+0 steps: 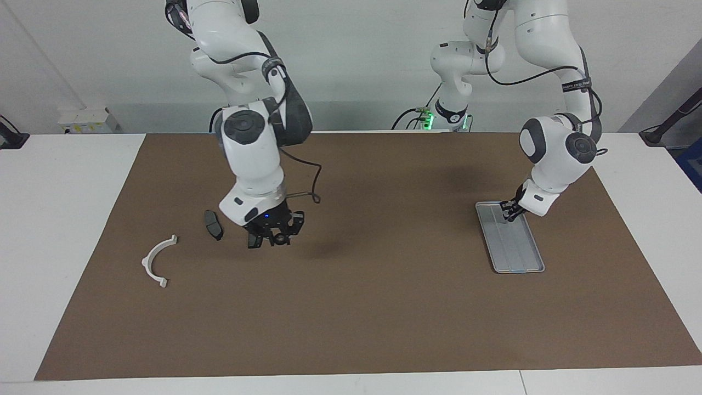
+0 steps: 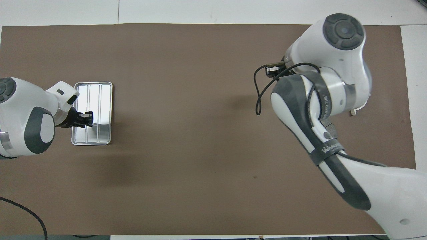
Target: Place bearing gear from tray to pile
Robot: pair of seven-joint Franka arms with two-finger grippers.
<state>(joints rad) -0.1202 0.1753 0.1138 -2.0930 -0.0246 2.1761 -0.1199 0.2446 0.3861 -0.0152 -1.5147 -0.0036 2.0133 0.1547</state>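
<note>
The silver ridged tray lies on the brown mat toward the left arm's end; it also shows in the overhead view. My left gripper is low over the tray's end nearest the robots. My right gripper hangs above the mat beside the pile, shut on a small dark round bearing gear. The pile holds a white semicircular bracket and a dark brake-pad piece. In the overhead view the right arm hides its gripper and most of the pile.
The brown mat covers most of the white table. A black cable loops from the right arm's wrist. Nothing else shows on the tray's ridged floor in the facing view.
</note>
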